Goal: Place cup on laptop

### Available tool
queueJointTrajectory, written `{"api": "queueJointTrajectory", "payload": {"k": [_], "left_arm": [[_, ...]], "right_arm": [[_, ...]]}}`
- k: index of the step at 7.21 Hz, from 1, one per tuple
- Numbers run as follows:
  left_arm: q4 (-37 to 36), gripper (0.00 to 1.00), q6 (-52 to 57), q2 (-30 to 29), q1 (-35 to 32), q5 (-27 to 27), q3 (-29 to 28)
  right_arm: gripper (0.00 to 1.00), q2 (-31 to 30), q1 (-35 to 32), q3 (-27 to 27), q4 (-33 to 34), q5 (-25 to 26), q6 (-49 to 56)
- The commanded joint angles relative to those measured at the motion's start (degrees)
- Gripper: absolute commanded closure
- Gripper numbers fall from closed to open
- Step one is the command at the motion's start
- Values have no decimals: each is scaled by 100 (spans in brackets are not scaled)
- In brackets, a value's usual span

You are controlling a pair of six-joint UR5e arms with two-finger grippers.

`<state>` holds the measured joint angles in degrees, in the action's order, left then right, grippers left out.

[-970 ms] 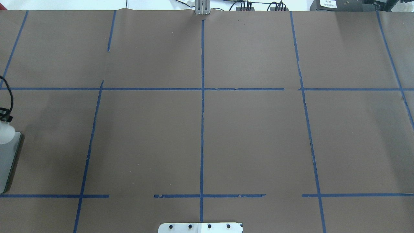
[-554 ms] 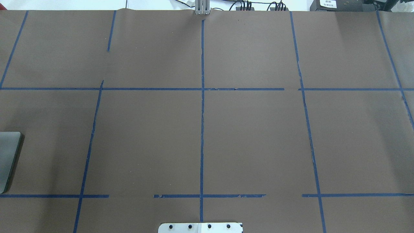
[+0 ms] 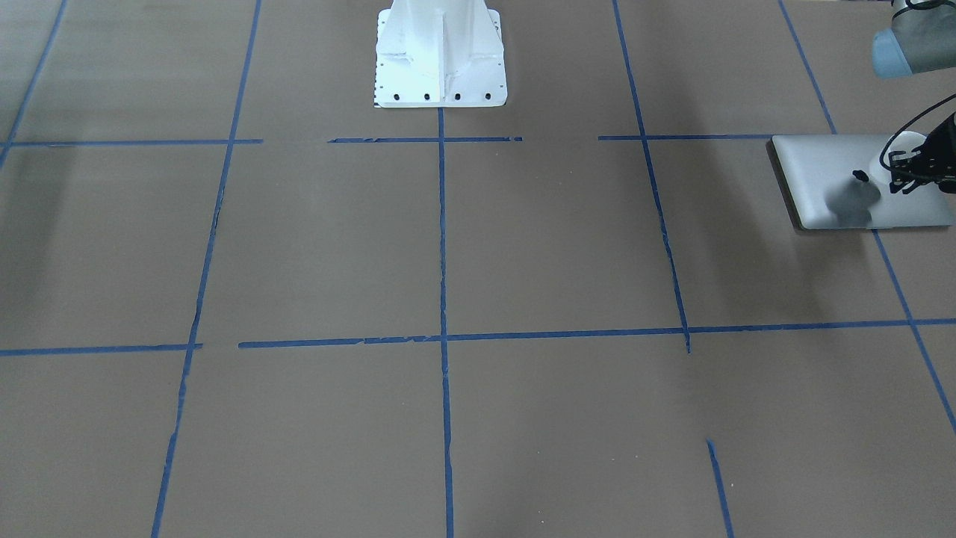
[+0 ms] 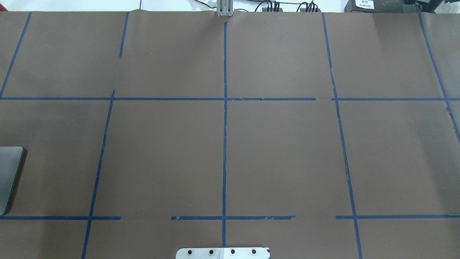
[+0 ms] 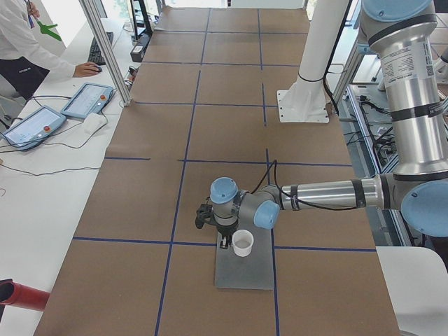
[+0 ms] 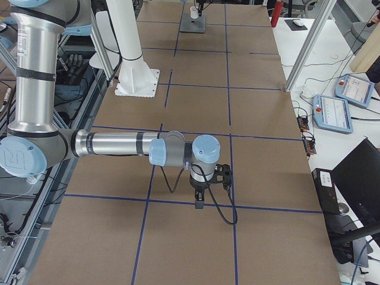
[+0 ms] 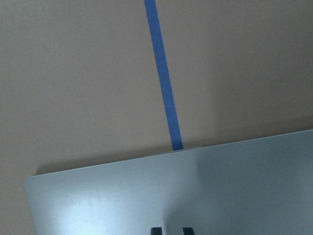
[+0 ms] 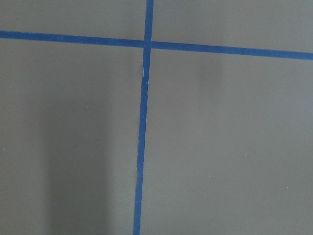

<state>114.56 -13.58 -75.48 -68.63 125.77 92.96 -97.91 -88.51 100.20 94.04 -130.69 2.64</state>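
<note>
Placement is judged nearly done. At lower centre of the left-end view the cup [image 5: 243, 242] is seen beside the left gripper [image 5: 224, 243], over the upper part of the laptop [image 5: 245, 274]. In the left wrist view two dark fingertips [image 7: 155, 230] are shown at the bottom edge, drawn close together with a narrow strip of lid [image 7: 205, 191] between them. The cup is cut off below that frame, so the hold is inferred, not seen. At the right of the front view a cup-shaped shadow [image 3: 850, 200] is cast on the lid apart from the cup, so the cup is judged to hang clear of the lid.

If the fingers were parted at this height, the cup would be dropped, and a tapered body on a smooth lid could be tipped or sent sliding toward the edge. If it is lowered tilted, only one side of the base would be landed. On withdrawal the handle could be snagged by a finger and the cup pulled over.

The right gripper [image 6: 200, 200] is shown only in the right-end view, low over blue tape [image 6: 267, 208]; whether it is open cannot be told.
</note>
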Motion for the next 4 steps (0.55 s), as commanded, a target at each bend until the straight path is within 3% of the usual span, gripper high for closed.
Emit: {"api": "queueJointTrajectory", "payload": {"k": [1, 4], "left_arm": [[14, 100, 5, -89, 25, 18, -41], [240, 100, -4, -186, 26, 53, -285]], "right_arm": [[0, 0, 0, 0, -9, 8, 0], [0, 0, 0, 0, -9, 8, 0]]}}
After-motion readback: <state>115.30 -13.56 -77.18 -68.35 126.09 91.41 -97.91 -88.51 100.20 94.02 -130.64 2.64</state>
